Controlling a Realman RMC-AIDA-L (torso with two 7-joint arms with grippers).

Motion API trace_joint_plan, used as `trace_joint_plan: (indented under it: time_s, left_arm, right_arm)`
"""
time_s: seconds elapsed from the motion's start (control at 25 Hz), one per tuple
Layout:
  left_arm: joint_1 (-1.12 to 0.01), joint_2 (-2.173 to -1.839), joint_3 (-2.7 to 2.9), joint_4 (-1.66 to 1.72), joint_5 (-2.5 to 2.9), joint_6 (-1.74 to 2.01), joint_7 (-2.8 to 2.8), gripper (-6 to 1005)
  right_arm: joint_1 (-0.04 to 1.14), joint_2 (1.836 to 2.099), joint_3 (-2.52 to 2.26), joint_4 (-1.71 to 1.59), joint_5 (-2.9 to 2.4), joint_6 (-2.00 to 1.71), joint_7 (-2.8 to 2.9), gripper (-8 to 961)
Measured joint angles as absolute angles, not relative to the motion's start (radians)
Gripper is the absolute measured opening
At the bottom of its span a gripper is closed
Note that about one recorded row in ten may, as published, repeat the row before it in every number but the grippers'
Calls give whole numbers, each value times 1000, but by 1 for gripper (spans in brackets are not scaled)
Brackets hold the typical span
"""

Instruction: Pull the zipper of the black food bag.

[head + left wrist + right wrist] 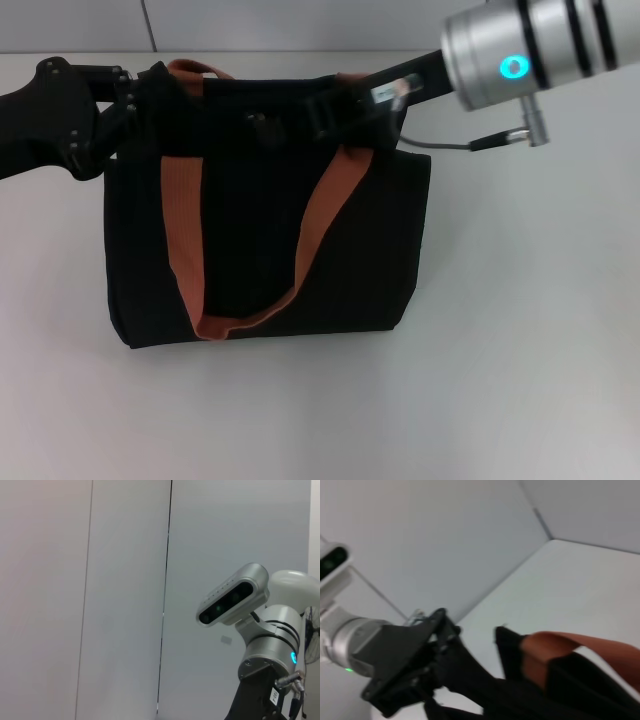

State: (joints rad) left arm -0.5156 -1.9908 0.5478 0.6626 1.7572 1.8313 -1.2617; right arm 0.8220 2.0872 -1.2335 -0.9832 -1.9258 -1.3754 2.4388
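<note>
The black food bag (250, 250) stands upright on the white table, with its rust-orange straps (185, 230) hanging down the front. My left gripper (135, 90) is at the bag's top left corner, shut on the fabric edge. The right wrist view shows it (437, 647) holding the black fabric (520, 700) beside an orange strap (555, 647). My right gripper (325, 110) reaches in from the upper right and is at the bag's upper middle, between the two straps. The zipper pull is hidden, dark against dark.
The white table (520, 350) stretches around the bag to a grey wall behind. A grey cable (440, 146) hangs from my right wrist above the bag's right corner. The left wrist view shows only the wall and my right arm's wrist (270, 650).
</note>
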Motion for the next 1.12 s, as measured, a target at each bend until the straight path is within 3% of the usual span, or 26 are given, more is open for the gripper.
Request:
trace_joint_plan:
  time_s: [0.24,0.72,0.92,1.12]
  left_arm:
    - [-515,-1988,532,663,1756,1831,-1261,74]
    - [-512,-1989,528,661,1756,1810,-1259,77]
    - [-501,-1992,525,661,1756,1809,-1259,78]
    - [-498,-1991,525,657,1756,1807,-1266,79]
  right_arm:
    - [625,2087,-1232,-1255,-1979,-1392,2547,0]
    - [505,2088,-1150,-1325,-1875,-1461,2447,0]
    - [476,2077,-1062,-1145,-1581,-1555,2118,135]
    - [503,2059,-945,-864,-1456,-1872,1693,290]
